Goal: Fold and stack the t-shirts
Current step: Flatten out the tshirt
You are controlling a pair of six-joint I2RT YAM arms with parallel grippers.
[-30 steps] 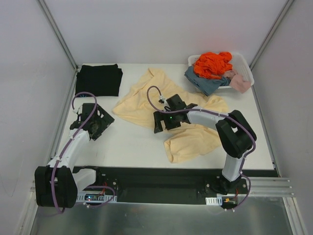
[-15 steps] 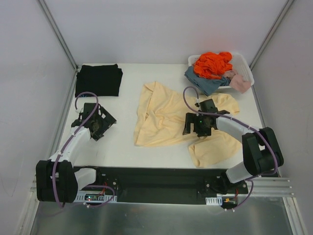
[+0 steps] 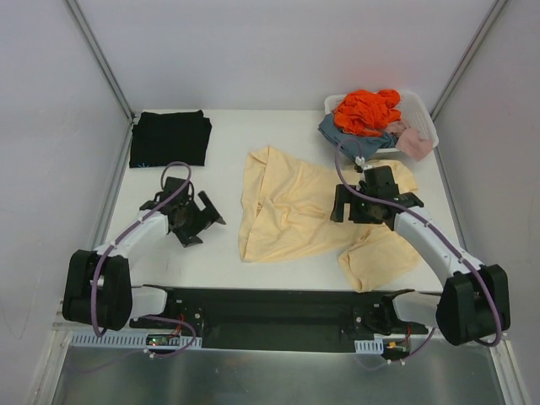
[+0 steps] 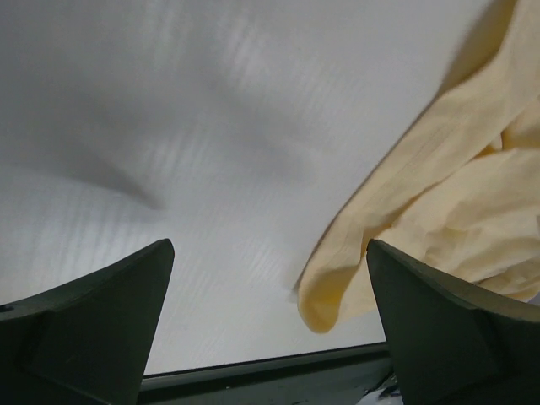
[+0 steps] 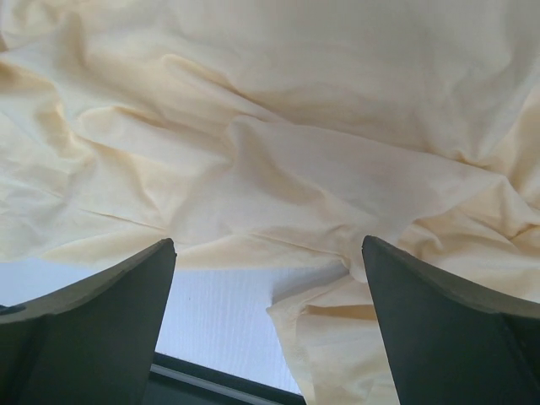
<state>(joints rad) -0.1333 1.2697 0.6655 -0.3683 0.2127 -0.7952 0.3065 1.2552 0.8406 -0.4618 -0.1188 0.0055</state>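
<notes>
The pale cream-yellow t-shirt [image 3: 291, 207] lies crumpled and spread over the table's centre-right. A black t-shirt [image 3: 170, 137] lies folded flat at the back left corner. My right gripper [image 3: 361, 209] hovers over the cream shirt's right part, open; in the right wrist view the rumpled cloth [image 5: 270, 126] fills the frame and nothing sits between the fingers [image 5: 93, 321]. My left gripper [image 3: 205, 223] hovers open over bare table just left of the shirt. Its wrist view shows a rounded corner of the shirt [image 4: 439, 194] ahead to the right, apart from the fingers [image 4: 456, 329].
A white slotted basket [image 3: 419, 99] at the back right holds orange, blue-grey and pink clothes. The blue-grey one hangs over its front edge, close behind my right gripper. Grey walls enclose the table on three sides.
My right arm swung to the right, and the cream shirt shifted right with it and changed shape. My left gripper moved right, closer to the shirt's left edge.
</notes>
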